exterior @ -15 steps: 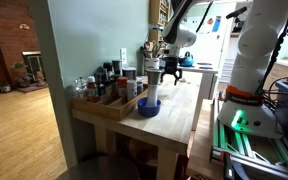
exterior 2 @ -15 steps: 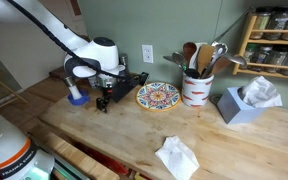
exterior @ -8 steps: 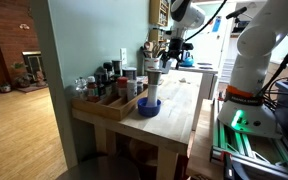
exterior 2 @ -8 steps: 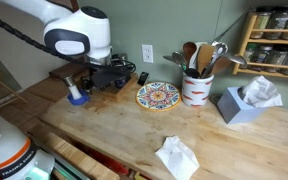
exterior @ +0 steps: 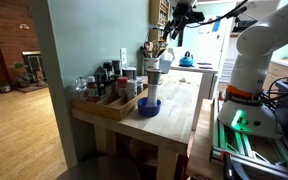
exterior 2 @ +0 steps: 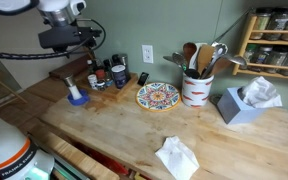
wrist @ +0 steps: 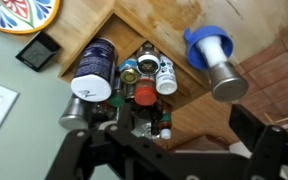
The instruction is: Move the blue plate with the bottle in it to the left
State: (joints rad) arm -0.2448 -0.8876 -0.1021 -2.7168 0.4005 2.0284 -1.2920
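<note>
The blue plate (exterior: 149, 108) sits near the end of the wooden table, beside a wooden tray, and also shows in an exterior view (exterior 2: 77, 99). The pale bottle (exterior: 153, 84) stands upright in it (exterior 2: 74, 86). In the wrist view I look down on the blue plate (wrist: 202, 44) and the bottle's grey cap (wrist: 227, 81) from well above. My gripper (wrist: 164, 125) (exterior: 178, 15) is open and empty, high above the tray and plate (exterior 2: 70, 38).
A wooden tray of small jars (exterior 2: 102, 77) (wrist: 134, 72) stands next to the plate. A colourful plate (exterior 2: 158, 95), a utensil crock (exterior 2: 195, 86), a tissue box (exterior 2: 242, 104) and a crumpled napkin (exterior 2: 177, 155) lie further along. A spice rack (exterior 2: 274, 35) hangs on the wall.
My gripper has risen from beside the bottle to high above the table. The plate and bottle have stayed in place.
</note>
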